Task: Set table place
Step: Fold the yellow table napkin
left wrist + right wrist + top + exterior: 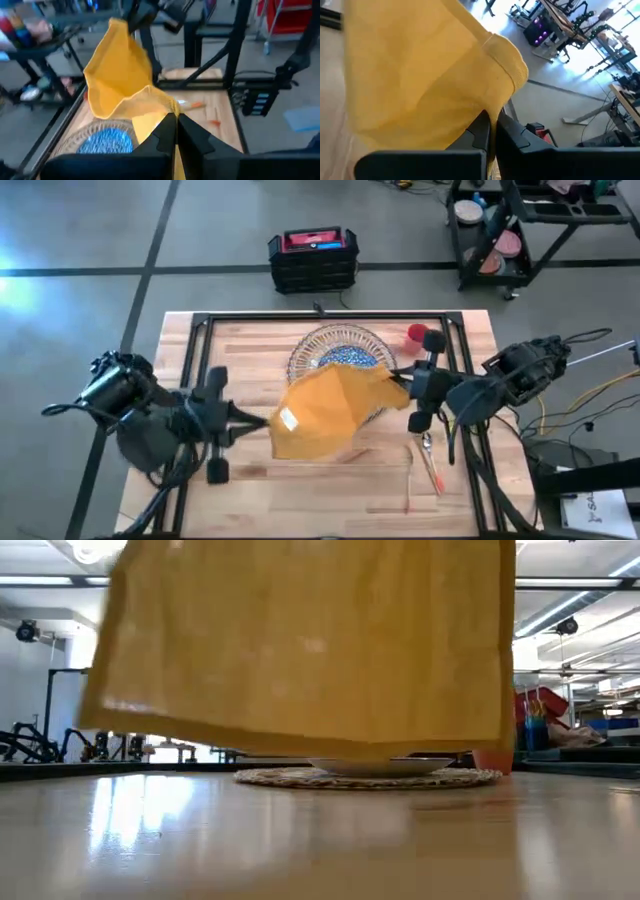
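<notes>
A yellow cloth napkin (pixel 325 415) is held up between my two grippers over the middle of the wooden table (pixel 250 490). My left gripper (pixel 262 420) is shut on its left end and my right gripper (pixel 405 385) on its right end. Under and behind it, a blue-patterned plate (pixel 352 358) sits on a larger round woven placemat (pixel 330 342). A small red cup (pixel 417 334) stands right of the plate. Orange-handled cutlery (pixel 432 465) lies near the right front. In the low view the napkin (pixel 300 640) hangs like a curtain before the plate (pixel 380 770). My left gripper pinches the napkin's left edge (pixel 167 107) between its two fingers, coming level from the table's left. The cloth rises slack from the fingers toward the other arm. My right gripper pinches the napkin just below a hemmed corner (pixel 492 107), coming from the table's right. The napkin hangs clear of the table.
Black frame rails (pixel 200 360) run along the table's left, far and right sides. A black crate (pixel 313 258) stands on the floor beyond the far edge, and a black cart (pixel 500 230) at the far right. Bare wood lies in front of the napkin.
</notes>
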You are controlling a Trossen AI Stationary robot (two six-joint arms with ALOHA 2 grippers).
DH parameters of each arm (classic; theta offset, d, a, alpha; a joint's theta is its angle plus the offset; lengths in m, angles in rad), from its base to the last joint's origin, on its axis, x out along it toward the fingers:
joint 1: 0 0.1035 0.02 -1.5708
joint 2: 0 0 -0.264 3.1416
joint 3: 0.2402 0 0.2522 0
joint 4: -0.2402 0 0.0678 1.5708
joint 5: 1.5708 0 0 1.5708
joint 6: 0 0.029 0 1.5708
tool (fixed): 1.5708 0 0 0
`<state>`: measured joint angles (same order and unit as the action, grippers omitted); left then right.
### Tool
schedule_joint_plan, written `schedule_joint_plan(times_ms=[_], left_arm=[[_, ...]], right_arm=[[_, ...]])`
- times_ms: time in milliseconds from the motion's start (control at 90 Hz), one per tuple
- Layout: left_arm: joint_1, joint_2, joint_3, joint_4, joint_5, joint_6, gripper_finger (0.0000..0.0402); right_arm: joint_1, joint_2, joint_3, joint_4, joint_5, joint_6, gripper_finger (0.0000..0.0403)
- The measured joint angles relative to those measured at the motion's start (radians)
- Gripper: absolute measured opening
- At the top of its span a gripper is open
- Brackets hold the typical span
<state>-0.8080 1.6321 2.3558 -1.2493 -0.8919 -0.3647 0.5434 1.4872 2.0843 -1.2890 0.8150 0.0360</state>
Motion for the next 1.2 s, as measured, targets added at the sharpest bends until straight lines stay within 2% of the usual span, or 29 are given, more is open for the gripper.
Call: schedule_joint_plan(times_ms=[133, 289, 544, 656, 756, 967, 1089, 1200], left_arm=[[-0.073, -0.002, 0.000, 0.014, -0.120, -0.012, 0.0000], [-0.142, -0.008, 0.000, -0.025, -0.195, -0.077, 0.0000], [-0.145, 0.004, -0.002, -0.245, -0.188, -0.351, 0.0000], [-0.140, 0.030, -0.002, -0.279, -0.173, -0.447, 0.0000], [-0.137, 0.066, -0.002, -0.257, -0.172, -0.487, 0.0000], [-0.113, 0.148, -0.002, -0.117, -0.149, -0.446, 0.0000], [-0.114, 0.173, -0.002, -0.011, -0.163, -0.362, 0.0000], [-0.114, 0.177, -0.002, 0.153, -0.198, -0.197, 0.0000]], right_arm=[[0.012, 0.000, 0.005, -0.046, -0.001, 0.044, 0.0000], [0.022, 0.001, 0.003, -0.131, -0.004, 0.138, 0.0000], [0.022, 0.003, -0.053, -0.175, -0.031, 0.235, 0.0000], [0.022, 0.003, -0.086, -0.166, -0.057, 0.235, 0.0000], [0.003, 0.004, -0.098, -0.130, -0.058, 0.156, 0.0000], [-0.095, 0.003, -0.139, 0.126, -0.077, -0.115, 0.0000], [-0.176, 0.003, -0.200, 0.273, -0.242, -0.252, 0.0000], [-0.254, 0.004, -0.263, 0.376, -0.358, -0.324, 0.0000]])
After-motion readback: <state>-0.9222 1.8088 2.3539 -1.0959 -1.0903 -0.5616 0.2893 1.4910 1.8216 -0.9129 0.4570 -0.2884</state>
